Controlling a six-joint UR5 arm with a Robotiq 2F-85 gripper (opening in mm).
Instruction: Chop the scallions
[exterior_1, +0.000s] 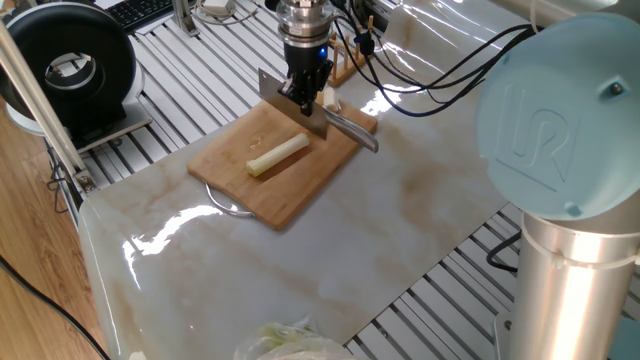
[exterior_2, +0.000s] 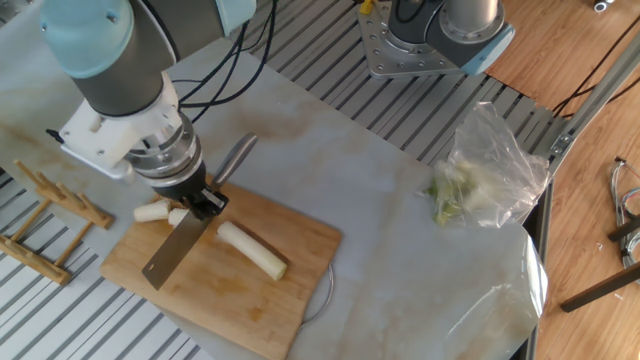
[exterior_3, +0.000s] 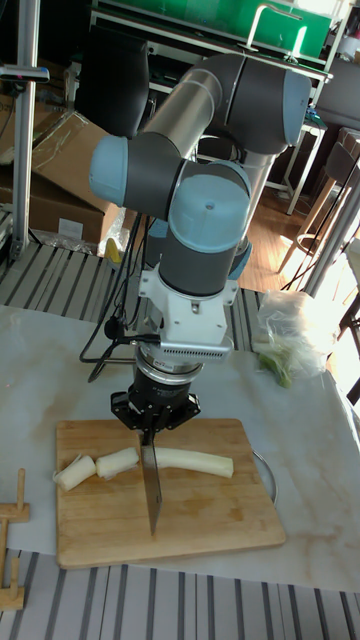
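The gripper (exterior_3: 153, 428) is clenched on the spine of a knife (exterior_3: 152, 487), whose blade is held above the cutting board (exterior_3: 190, 529) with its tip angled down toward the wood. The long scallion stalk (exterior_3: 190, 460) lies flat on the board just beside the blade, on the side nearer the board's metal handle loop (exterior_2: 326, 290), and is not touched by the fingers. Two short scallion chunks (exterior_3: 97, 467) are seen on the other side of the blade, close to the board's far edge, so that the knife stands between the cut pieces and the uncut length.

In the tall fixed view the stalk, the blade and both chunks are laid out in one row across the board, and the stalk's end appears right up against the blade. In the other fixed view the chunks (exterior_2: 160, 211) are partly hidden behind the wrist, but the yellowish end of the stalk (exterior_2: 252, 250) is seen pointing toward the board's near corner, and a clear plastic bag of leafy greens (exterior_2: 484, 167) is shown well apart at the table's edge. In one fixed view only one chunk (exterior_1: 329, 98) is visible behind the gripper (exterior_1: 303, 95), while the knife's metal handle (exterior_1: 351, 130) is seen projecting over the board's edge.
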